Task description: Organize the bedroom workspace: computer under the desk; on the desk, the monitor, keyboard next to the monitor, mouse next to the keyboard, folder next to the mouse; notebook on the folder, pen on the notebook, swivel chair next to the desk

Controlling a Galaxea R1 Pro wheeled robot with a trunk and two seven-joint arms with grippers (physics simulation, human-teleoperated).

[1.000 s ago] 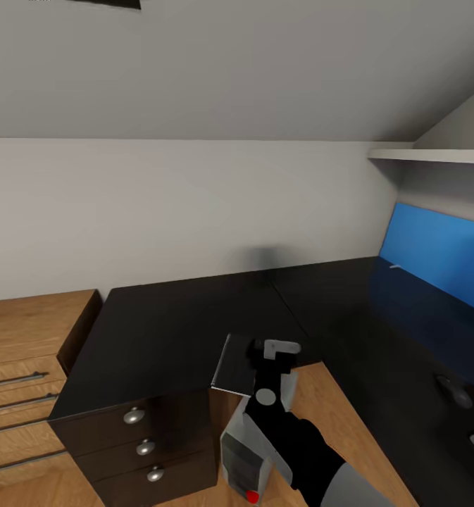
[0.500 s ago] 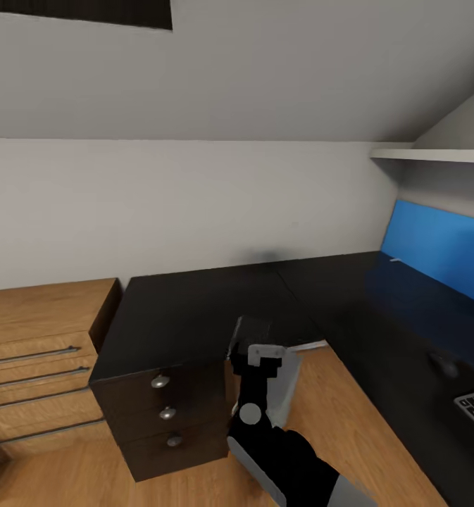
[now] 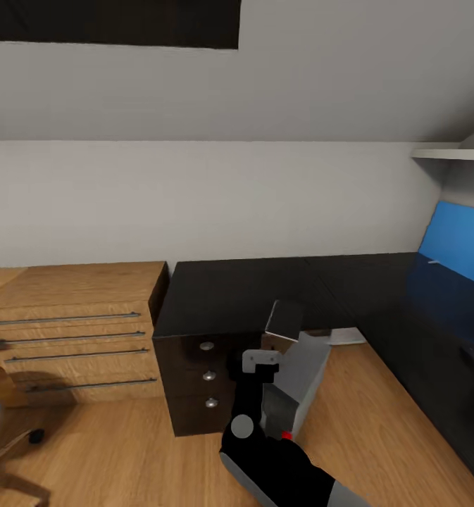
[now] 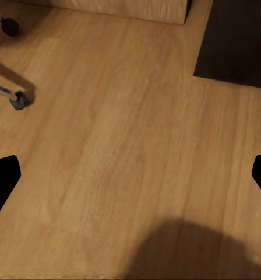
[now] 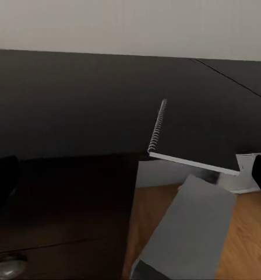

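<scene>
Right end effector (image 3: 263,360) hovers released before the bench (image 3: 229,292); notebook (image 5: 197,131) lies at the bench edge, twelve o'clock, above the computer (image 3: 300,377). Stacking isn't done, I'd judge.

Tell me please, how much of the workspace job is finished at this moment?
Done: the computer stands under the desk. In hand: nothing yet; the open right gripper faces the notebook, which lies alone at the desk edge. Left: stacking it on the folder with the pen, and bringing the swivel chair closer.
</scene>
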